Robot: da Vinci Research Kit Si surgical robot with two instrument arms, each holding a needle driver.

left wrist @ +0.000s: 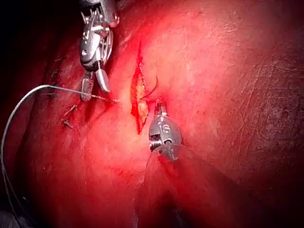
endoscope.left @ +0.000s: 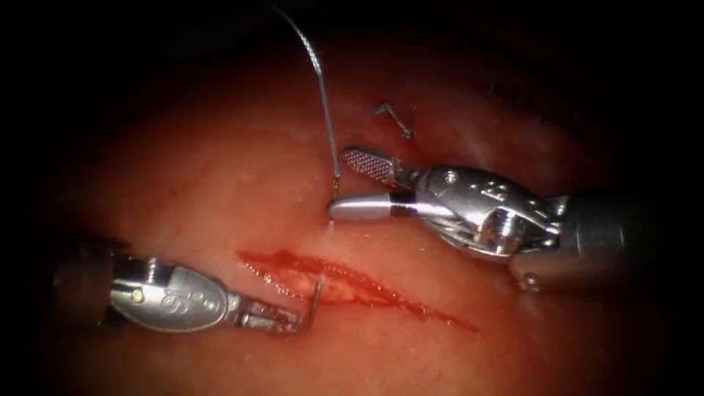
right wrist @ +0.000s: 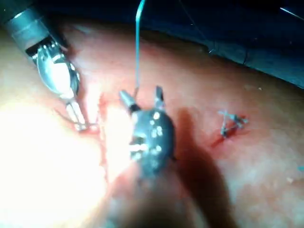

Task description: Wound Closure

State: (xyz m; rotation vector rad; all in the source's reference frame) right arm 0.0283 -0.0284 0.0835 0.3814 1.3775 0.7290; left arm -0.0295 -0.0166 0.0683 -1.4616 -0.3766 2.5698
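Left tool (endoscope.left: 290, 320) lay nearest the lens, at about 8 o'clock in the endoscope view, coming in from the left, jaws closed on the needle (endoscope.left: 316, 297). Grip sat near one end of the curve; a short dark length stood up from the jaw tips at the near lip of the cut (endoscope.left: 352, 282). In the left wrist view the needle (left wrist: 153, 90) arced from the left tool (left wrist: 159, 108) over the open cut (left wrist: 140, 97), its far end at the wound edge; whether it was in the tissue (endoscope.left: 220, 183) I could not tell. Cut ran from centre toward 4 o'clock, edged with red fluid (endoscope.left: 411, 304), pale flesh showing between the lips. Right tool (endoscope.left: 345, 183) came in from 3 o'clock, beyond the cut, jaws wide apart and holding nothing. Thread (endoscope.left: 323, 95) dropped from 12 o'clock to the tissue just at the open jaw tips, between them; it touched neither jaw that I could make out. Right wrist view showed the same: right tool (right wrist: 142, 97) spread wide, thread (right wrist: 137, 42) coming down between the jaws. Cut thread ends (endoscope.left: 400, 121) stood at a finished stitch toward 1 o'clock, beyond the right tool.
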